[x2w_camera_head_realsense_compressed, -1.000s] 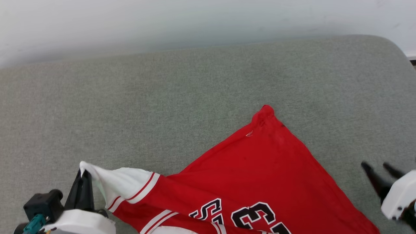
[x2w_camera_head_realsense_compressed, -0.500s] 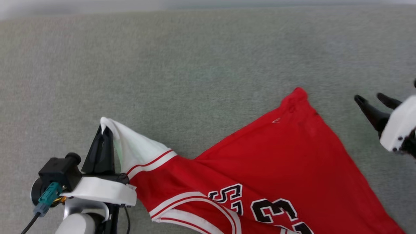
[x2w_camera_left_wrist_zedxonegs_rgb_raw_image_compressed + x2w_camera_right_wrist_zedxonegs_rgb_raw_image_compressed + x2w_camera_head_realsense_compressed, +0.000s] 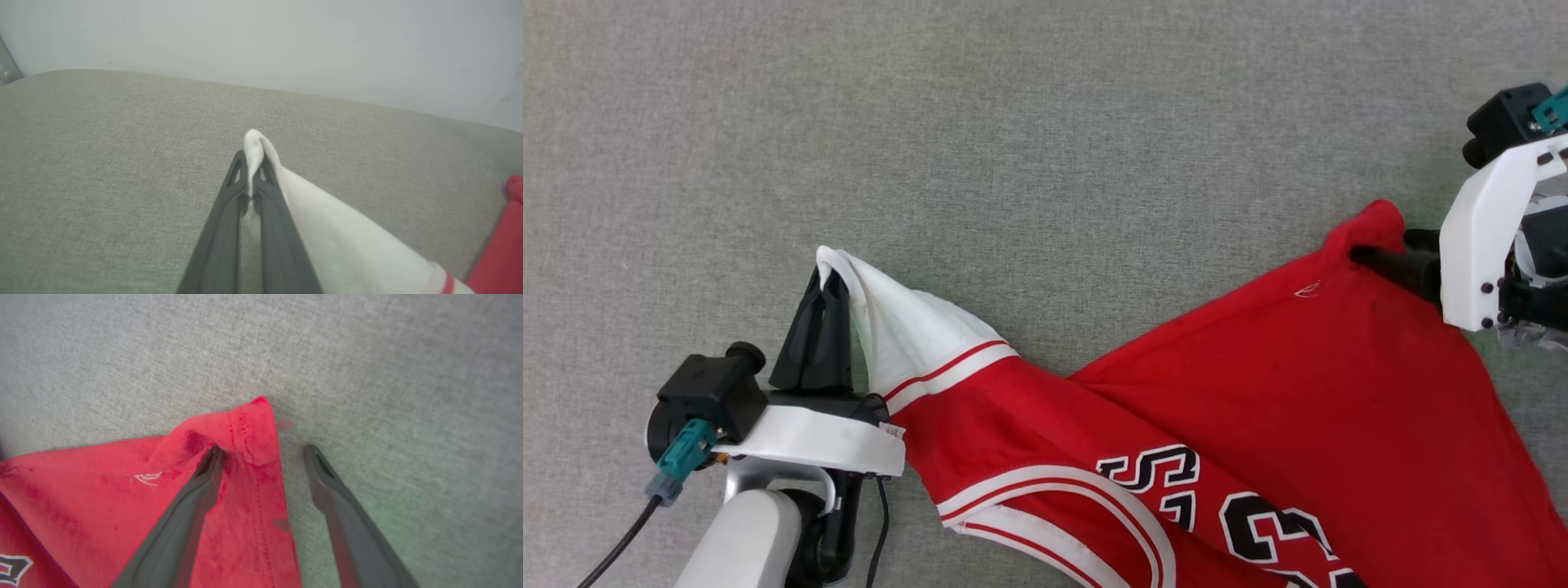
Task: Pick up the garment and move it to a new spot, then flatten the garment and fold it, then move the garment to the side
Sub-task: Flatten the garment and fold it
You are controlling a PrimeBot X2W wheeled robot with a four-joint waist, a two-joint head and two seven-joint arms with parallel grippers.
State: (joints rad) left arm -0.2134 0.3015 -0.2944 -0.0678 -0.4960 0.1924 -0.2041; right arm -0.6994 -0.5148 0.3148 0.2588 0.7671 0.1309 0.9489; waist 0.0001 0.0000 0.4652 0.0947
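The garment (image 3: 1258, 392), a red shirt with white sleeves and black white-edged print, lies spread on a grey-green cushion (image 3: 1045, 122). My left gripper (image 3: 823, 282) is shut on the tip of a white sleeve (image 3: 915, 327) and holds it raised off the cushion. The left wrist view shows that gripper (image 3: 251, 163) with the white cloth (image 3: 327, 228) pinched between its fingers. My right gripper (image 3: 1380, 247) is open at the garment's far red corner (image 3: 1372, 224). In the right wrist view the gripper (image 3: 261, 453) straddles the hem corner (image 3: 253, 428), one finger on the garment (image 3: 102, 490), the other on bare cushion.
The cushion's fabric (image 3: 408, 375) stretches wide beyond the garment toward the top of the head view. In the left wrist view the cushion's far edge (image 3: 327, 98) meets a pale wall (image 3: 261, 36). A cable (image 3: 621, 539) hangs from my left wrist.
The head camera has tilted down. Against the garment, my right gripper has come from off to its right to the far red corner, still open. The left gripper keeps hold of the sleeve.
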